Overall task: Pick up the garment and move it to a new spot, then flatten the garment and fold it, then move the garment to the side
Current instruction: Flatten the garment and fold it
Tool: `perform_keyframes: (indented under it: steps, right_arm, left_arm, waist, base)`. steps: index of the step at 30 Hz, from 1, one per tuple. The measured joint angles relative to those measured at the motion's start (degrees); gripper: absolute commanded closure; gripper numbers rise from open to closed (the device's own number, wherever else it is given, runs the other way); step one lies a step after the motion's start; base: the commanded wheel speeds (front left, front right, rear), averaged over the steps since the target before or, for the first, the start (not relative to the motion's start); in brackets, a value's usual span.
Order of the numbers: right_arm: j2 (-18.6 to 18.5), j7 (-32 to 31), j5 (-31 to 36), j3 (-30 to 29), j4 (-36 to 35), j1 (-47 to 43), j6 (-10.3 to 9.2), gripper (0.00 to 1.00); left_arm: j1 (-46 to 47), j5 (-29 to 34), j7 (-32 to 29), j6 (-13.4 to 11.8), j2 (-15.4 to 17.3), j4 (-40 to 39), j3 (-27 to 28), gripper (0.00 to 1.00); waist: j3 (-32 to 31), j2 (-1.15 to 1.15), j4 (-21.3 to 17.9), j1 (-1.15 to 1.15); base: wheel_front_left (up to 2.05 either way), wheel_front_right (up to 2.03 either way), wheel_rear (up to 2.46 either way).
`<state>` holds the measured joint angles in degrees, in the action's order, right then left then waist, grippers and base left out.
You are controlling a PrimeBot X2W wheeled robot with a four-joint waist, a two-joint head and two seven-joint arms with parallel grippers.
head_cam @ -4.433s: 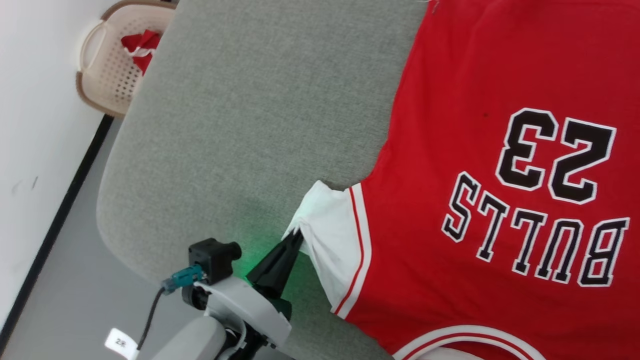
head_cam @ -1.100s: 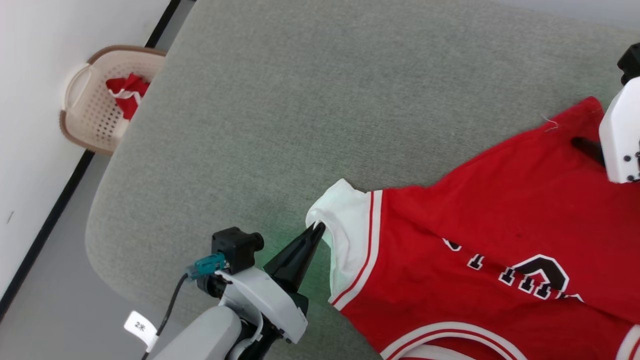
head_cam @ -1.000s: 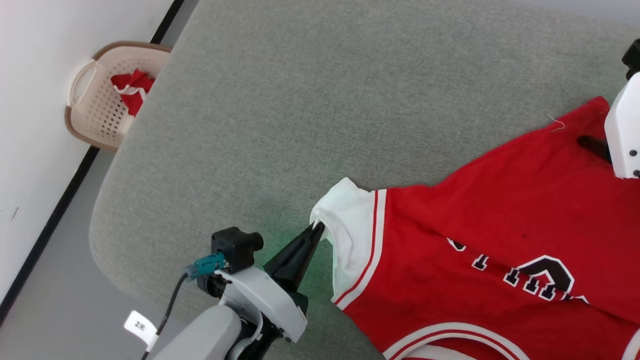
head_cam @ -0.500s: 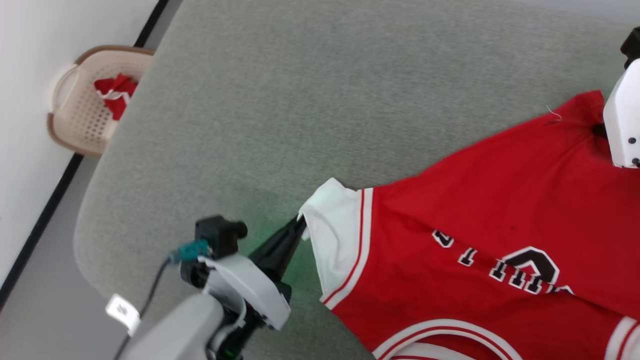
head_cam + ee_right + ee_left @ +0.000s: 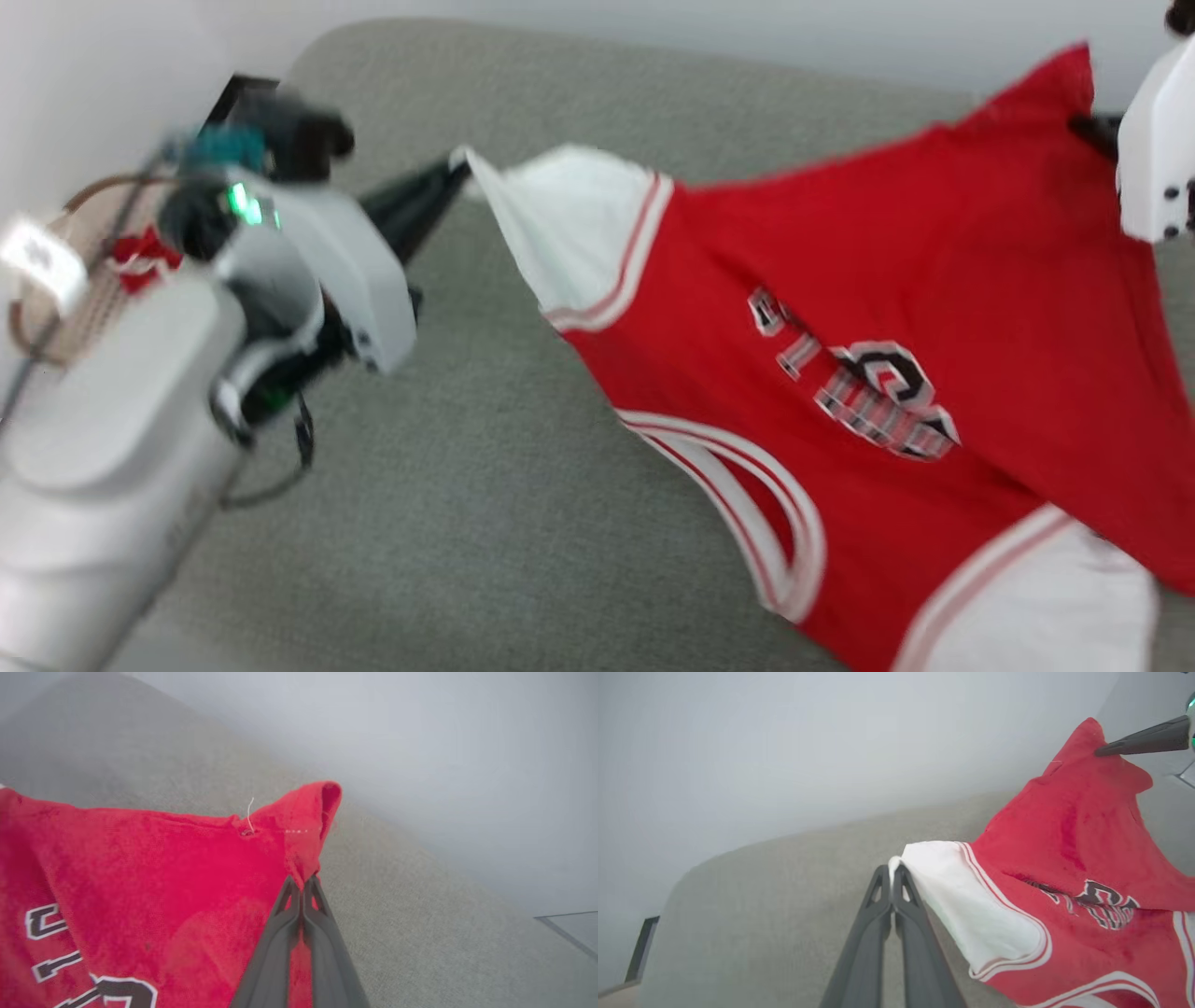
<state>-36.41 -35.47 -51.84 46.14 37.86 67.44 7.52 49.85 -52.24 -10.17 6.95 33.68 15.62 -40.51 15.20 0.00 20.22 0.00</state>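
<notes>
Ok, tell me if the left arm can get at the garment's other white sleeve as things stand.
Probably not: the left gripper is shut on the tip of one sleeve, and the other sleeve hangs low across the garment. It must let go first.

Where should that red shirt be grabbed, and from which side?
At two far-apart edges: the white sleeve tip from the left, the red hem corner from the right, as the left gripper and right gripper pinch now. Thin edges suit a narrow pinch, and the shirt hangs spread.

Bright diffuse light, head view motion-blurred, perhaps
</notes>
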Motion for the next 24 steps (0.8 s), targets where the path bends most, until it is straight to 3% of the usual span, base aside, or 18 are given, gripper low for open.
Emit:
perform_keyframes:
  steps: [9,17,24]
  right_arm:
    - [1.3,9.4,2.7,0.1,-1.2,5.8,0.0,1.0]
    - [3.5,14.5,3.5,1.9,-1.5,10.7,0.0,1.0]
    - [4.1,16.7,2.8,2.7,-1.4,14.4,0.0,1.0]
  left_arm:
    - [17.9,3.0,-7.9,0.2,0.1,8.5,-0.9,1.0]
    - [31.1,5.7,-6.7,0.4,-1.3,18.8,-2.5,1.0]
    - [39.5,6.3,-5.8,0.5,-1.1,23.0,-6.1,1.0]
  waist:
    - [-5.1,0.0,-5.3,0.0]
    - [-9.3,0.0,-10.3,0.0]
    - [-11.6,0.0,-14.5,0.0]
  base:
    - [0.0,0.0,0.0]
    - [0.0,0.0,0.0]
    - [0.0,0.0,0.0]
